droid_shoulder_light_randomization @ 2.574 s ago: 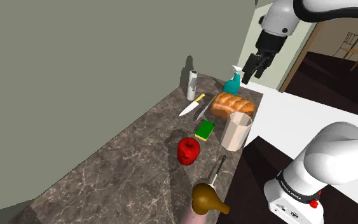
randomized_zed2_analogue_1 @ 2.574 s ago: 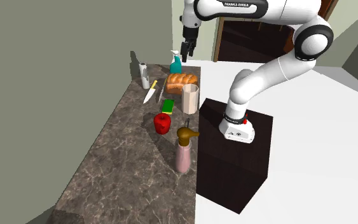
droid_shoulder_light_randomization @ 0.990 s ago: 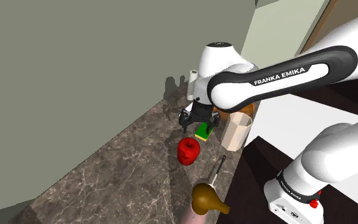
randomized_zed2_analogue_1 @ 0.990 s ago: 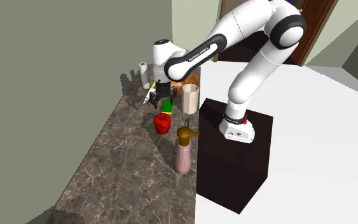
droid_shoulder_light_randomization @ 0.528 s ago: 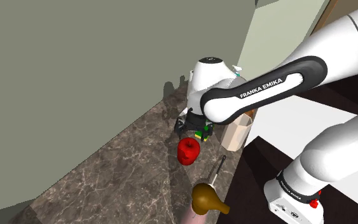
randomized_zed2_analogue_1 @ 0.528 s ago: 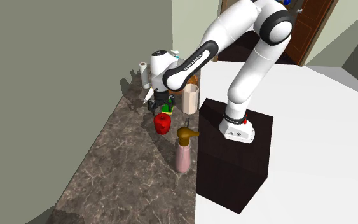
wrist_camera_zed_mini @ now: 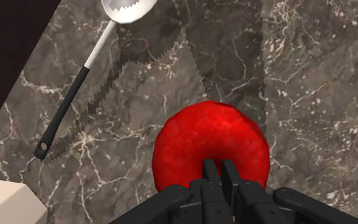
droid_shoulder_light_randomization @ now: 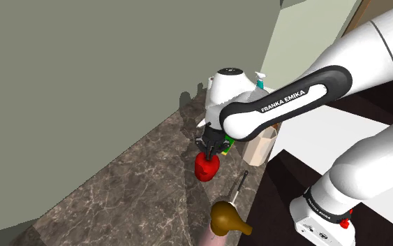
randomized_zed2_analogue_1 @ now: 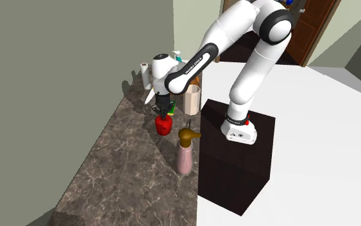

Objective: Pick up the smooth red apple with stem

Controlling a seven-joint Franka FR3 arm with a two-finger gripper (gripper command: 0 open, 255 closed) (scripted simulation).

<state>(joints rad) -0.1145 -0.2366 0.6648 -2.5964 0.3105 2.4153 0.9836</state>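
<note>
The end effector (droid_shoulder_light_randomization: 211, 148) is hanging directly over the red apple (droid_shoulder_light_randomization: 206, 168), which is sitting on the dark marbled surface (droid_shoulder_light_randomization: 139, 189) near the edge closest to the stand. In the shoulder view the black fingers are blending into one dark shape. The wrist view is making them plain: the fingers (wrist_camera_zed_mini: 210, 175) are drawn together over the apple's top, and whether they are pinching a stem cannot be told. That view is also showing a spoon (wrist_camera_zed_mini: 85, 63) with a white bowl and black handle lying beside the apple. The second exterior view is showing a pink bottle (randomized_zed2_analogue_1: 185, 151) with a brown top standing near the apple, a beige container (randomized_zed2_analogue_1: 192, 99) beyond it, and a white roll (randomized_zed2_analogue_1: 145, 74) by the wall.
</note>
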